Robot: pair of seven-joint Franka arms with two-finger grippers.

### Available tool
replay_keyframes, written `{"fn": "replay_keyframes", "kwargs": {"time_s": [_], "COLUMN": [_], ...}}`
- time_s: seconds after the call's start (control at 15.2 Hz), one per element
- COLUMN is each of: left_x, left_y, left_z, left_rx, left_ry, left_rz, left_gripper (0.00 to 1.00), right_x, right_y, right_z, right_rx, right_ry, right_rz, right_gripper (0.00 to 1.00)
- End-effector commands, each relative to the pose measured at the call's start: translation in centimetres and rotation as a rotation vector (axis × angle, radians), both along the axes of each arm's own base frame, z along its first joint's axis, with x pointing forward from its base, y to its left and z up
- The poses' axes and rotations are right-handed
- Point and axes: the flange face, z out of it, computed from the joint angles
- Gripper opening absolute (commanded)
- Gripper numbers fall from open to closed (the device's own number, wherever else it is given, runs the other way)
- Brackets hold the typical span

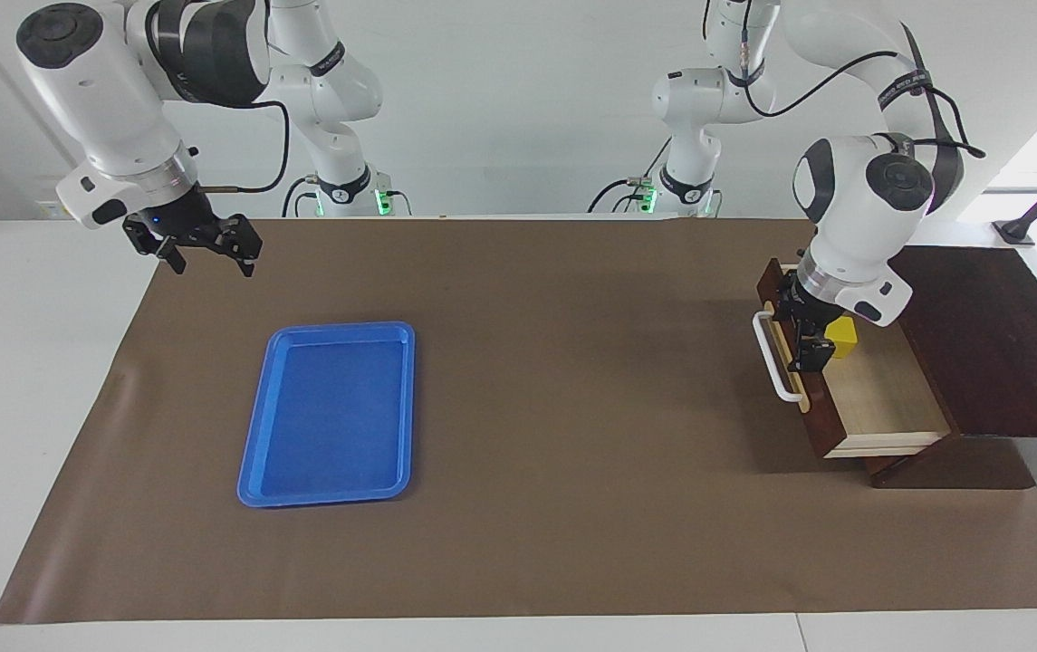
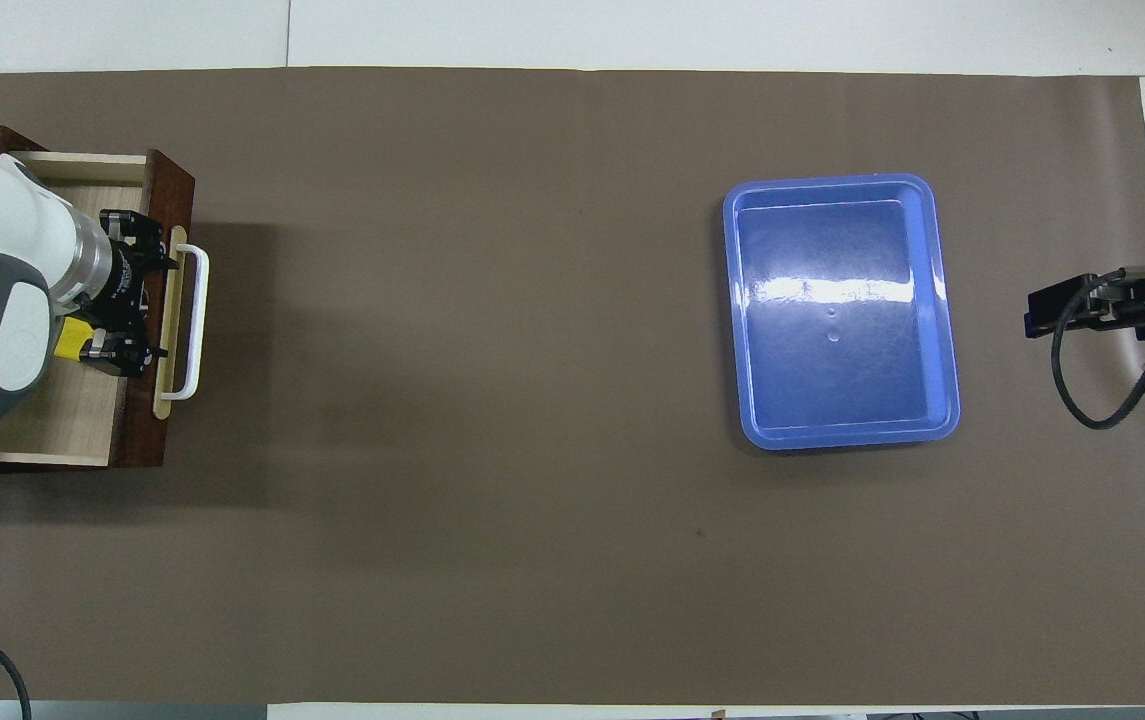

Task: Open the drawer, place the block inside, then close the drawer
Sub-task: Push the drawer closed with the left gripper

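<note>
The left end effector (image 1: 805,330) is hanging at the middle right of the facing view with its fingers spread apart and holding nothing, positioned over the front panel of the drawer (image 1: 880,394), just inside the white bar handle (image 1: 772,355). In the overhead view this end effector (image 2: 127,292) is sitting at the middle left edge, with the handle (image 2: 194,322) just beside its tips. The block (image 1: 841,336) is lying inside the drawer on the light wood floor, close against the front panel and partly hidden by the wrist. The drawer is standing pulled out of its dark wooden box (image 1: 998,344), so closing looks like the step remaining.

The risk lies in how the push is being made. If the open fingers are straddling the panel's top edge or catching the handle, the drawer could skew and jam in the box. A fingertip dipping inside could trap the block against the panel or be pinched as the drawer goes home. A push landing off-centre could slide the whole box along the tabletop (image 1: 572,362).

The right end effector (image 1: 206,244) is waiting at the upper left of the facing view, fingers apart and empty, above the mat's corner, well apart from the blue tray (image 1: 330,414).
</note>
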Motion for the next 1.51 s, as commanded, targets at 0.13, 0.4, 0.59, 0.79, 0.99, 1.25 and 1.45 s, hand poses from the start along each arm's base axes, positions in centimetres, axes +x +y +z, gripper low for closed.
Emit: {"fn": "replay_keyframes", "kwargs": {"time_s": [0.13,0.4,0.59,0.79,0.99,1.25,1.45], "left_x": [0.1,-0.2,0.2,0.5,0.5,0.2,-0.9], "left_y": [8.1,12.1,11.9,10.1,9.6,8.2,5.0], "left_z": [0.4,0.5,1.4,4.1,8.0,8.4,9.8], "left_rx": [0.038,0.04,0.043,0.045,0.042,0.046,0.027], "left_ry": [-0.04,-0.039,-0.031,-0.008,-0.006,0.011,0.081], "left_rz": [0.004,0.015,0.001,-0.027,-0.1,-0.157,-0.546], "left_gripper": [1.0,1.0,1.0,1.0,1.0,1.0,1.0], "right_x": [0.3,0.3,0.3,0.3,0.2,0.0,0.0], "right_y": [-0.4,-0.4,-0.3,-0.2,0.0,-0.1,0.1], "right_z": [1.6,1.7,1.8,1.7,1.9,1.8,1.8], "right_rx": [0.033,0.026,0.016,0.015,0.015,0.017,0.017], "right_ry": [0.022,0.018,0.014,0.016,0.011,0.019,0.019], "right_rz": [0.006,0.007,0.01,0.012,0.014,0.012,0.016], "right_gripper": [1.0,1.0,1.0,1.0,1.0,1.0,1.0]}}
